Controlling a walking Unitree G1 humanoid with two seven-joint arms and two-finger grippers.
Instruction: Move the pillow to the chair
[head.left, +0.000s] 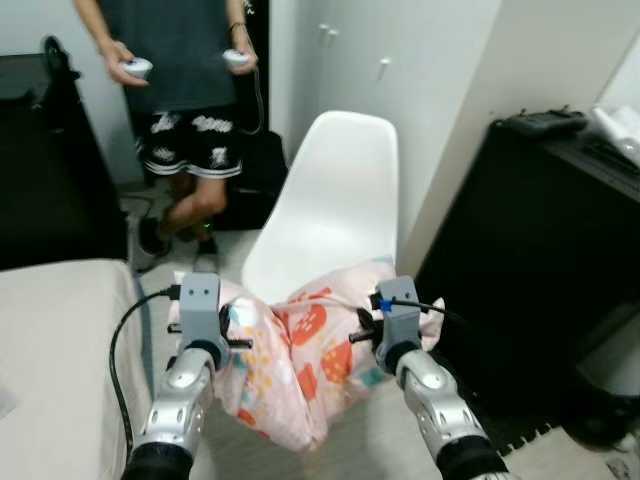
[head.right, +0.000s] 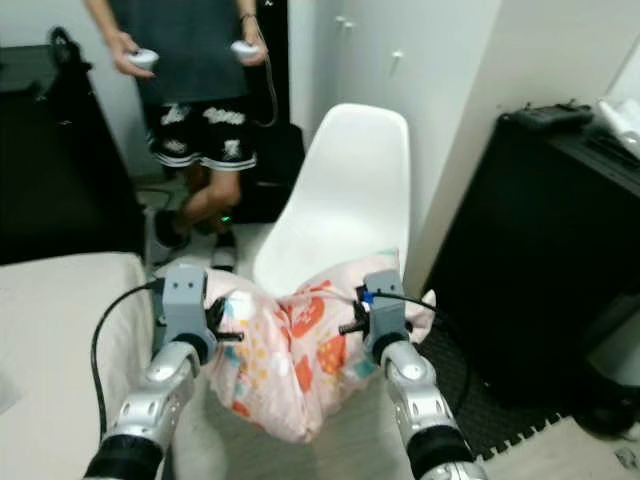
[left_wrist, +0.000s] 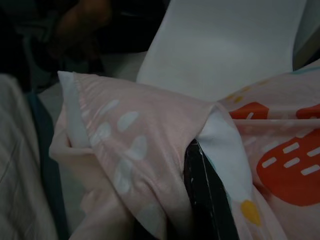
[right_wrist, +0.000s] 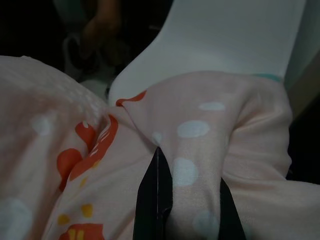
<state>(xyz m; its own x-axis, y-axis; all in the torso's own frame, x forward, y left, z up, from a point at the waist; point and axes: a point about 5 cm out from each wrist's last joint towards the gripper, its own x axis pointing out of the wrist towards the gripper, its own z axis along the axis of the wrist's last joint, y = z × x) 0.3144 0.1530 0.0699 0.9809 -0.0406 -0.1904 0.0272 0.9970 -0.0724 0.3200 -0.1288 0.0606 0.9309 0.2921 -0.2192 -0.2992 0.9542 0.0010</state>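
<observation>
You have the pillow (head.left: 300, 350) off the bed (head.left: 55, 350) and in the air, low in the centre of the head view, slung between both arms with its middle sagging toward the floor. The left gripper (left_wrist: 192, 200) is pinched on the pillow's left corner; in its wrist view a black finger (left_wrist: 207, 200) sits pressed into a fold of pink fabric with white spots. The right gripper (right_wrist: 187, 195) is clamped on the opposite corner, both dark fingers buried in a bunched ridge of cloth in its wrist view. So the pick-up looks done and the carry is well along. The white chair (head.left: 335, 190) stands right ahead, in the upper centre of the frame, and the pillow's far edge overlaps the front lip of the seat in the picture; whether it already touches the seat I cannot tell. What is left, by my reading: bring the pillow forward and up so its bulk lies over the seat rather than hanging in front of it, then let both corners go. A person (head.left: 180, 80) with controllers stands at the upper left behind the chair, and a black cabinet (head.left: 540, 260) fills the right side, so keep your swing narrow.
</observation>
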